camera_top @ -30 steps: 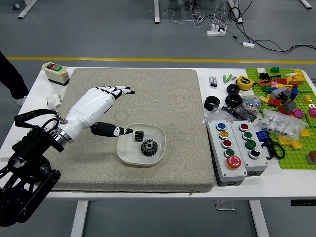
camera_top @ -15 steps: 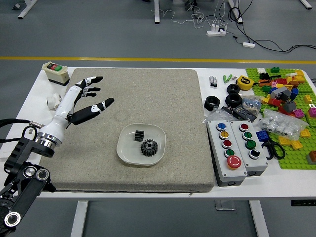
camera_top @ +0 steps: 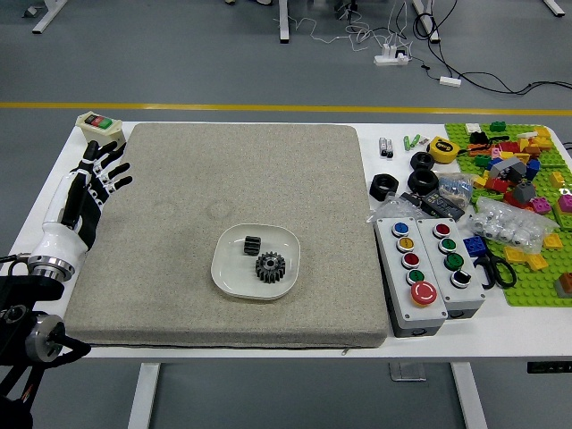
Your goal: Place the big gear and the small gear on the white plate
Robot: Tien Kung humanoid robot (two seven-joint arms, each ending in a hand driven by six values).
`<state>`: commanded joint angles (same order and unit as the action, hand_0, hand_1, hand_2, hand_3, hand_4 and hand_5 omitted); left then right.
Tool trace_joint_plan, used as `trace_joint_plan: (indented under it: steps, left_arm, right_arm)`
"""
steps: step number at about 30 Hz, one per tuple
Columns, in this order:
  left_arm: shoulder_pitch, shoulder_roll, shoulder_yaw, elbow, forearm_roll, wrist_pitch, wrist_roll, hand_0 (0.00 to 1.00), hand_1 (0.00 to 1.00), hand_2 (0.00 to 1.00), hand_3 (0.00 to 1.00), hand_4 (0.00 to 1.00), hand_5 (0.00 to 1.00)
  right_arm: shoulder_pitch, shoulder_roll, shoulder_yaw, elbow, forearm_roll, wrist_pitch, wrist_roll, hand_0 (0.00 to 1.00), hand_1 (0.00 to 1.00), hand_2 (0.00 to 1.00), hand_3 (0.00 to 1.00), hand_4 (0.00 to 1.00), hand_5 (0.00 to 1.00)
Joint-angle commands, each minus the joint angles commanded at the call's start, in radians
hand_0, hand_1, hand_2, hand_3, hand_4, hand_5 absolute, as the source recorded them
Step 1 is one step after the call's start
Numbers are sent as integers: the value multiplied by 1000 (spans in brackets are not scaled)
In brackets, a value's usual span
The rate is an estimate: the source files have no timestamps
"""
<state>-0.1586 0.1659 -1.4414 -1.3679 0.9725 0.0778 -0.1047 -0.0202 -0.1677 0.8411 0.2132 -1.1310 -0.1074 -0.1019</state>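
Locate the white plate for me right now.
In the head view, the white plate lies on the grey mat, just below its middle, left of the button boxes, with both gears on it.

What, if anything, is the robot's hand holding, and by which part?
Nothing is held: the left hand has its fingers spread, and both gears, small and big, lie on the white plate.

Light: bright, even, cool | Shadow: faint, soft, hugging the near rim of the white plate (camera_top: 229, 274) | Glare: small glints on the clear plastic bag (camera_top: 509, 225), well right of the plate | Focus: crisp to me around the plate; left of it, my left hand (camera_top: 89, 189) reads perhaps slightly soft, its blacks swallowing detail
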Motion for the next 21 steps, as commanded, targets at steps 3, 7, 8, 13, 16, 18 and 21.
trace_joint_plan:
  steps: [3,7,8,13,16,18,21]
  left_arm:
    - [8,1,-9,0,4,-12,-1,762,828,906,846,908,927]
    - [22,-2,-29,0,13,-30,-3,768,831,908,849,907,959]
    - [23,-3,-30,0,14,-32,-4,768,831,908,849,907,959]
    - [32,-6,-46,-2,24,-50,-6,770,842,909,850,911,973]
    - [35,-9,-58,-6,34,-59,-3,770,842,909,850,911,973]
    - [36,-10,-66,-9,40,-66,3,772,844,911,850,913,973]
    - [37,-11,-72,-11,48,-71,5,772,844,911,850,913,973]
  right_arm:
    - [0,-1,-3,0,0,0,0,714,747,795,663,852,677]
    - [1,-1,-8,0,3,-2,1,714,748,795,662,852,678]
    - [1,-1,-9,0,3,-2,1,714,748,795,662,852,678]
    - [3,-2,-14,0,5,-4,2,712,746,795,662,852,677]
    - [5,-3,-20,0,8,-5,3,712,746,795,662,852,677]
    - [6,-4,-22,0,10,-6,4,711,747,795,661,851,676]
    - [7,-5,-26,1,13,-6,4,711,747,795,661,851,676]
